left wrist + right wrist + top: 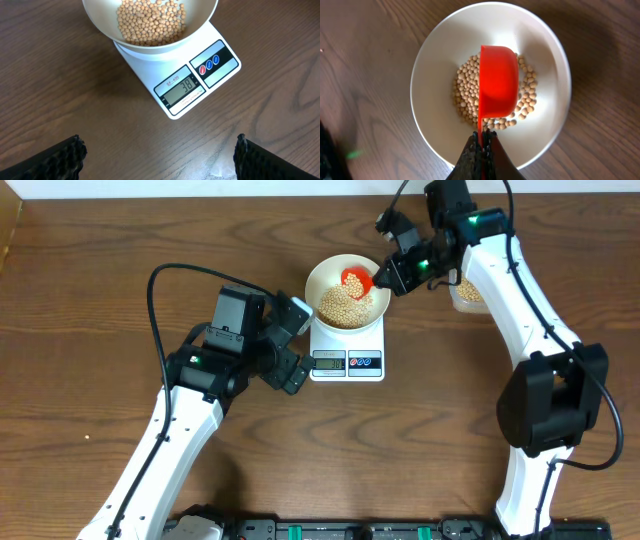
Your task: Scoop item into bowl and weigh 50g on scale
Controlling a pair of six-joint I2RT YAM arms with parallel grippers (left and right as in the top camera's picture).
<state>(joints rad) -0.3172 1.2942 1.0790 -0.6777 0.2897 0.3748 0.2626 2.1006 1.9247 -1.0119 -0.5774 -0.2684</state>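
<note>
The beans (345,305) lie in a loose tan heap at the bottom of the white bowl (322,275), and the bowl sits on the scale (347,362), covering most of its platform. In the left wrist view the scale's grey display (184,86) reads 38, with the round buttons (209,64) just beside it.

A red scoop (497,80) hangs over the heap inside the bowl's rim. Whether it touches the beans cannot be told. The right tool (482,145) is pressed together on the scoop's thin handle, coming in from the bowl's right side. The left tool (160,157) stands wide apart with nothing between its fingers (65,155), well above bare wood just left of the scale and pointing at its front corner.

Behind the right arm, a tub (465,295) holding more beans shows only in part, near the bowl but apart from it.

The bench (100,330) is dark brown wood with a plain grain. Its far edge runs along the top of the overhead view, with a pale strip beyond it. A light brown edge shows at the upper left corner. Both arm bases stand at the near edge beside a black rail.

Open wood spreads left of the left arm, in front of the scale between the two arms, and right of the right arm.
</note>
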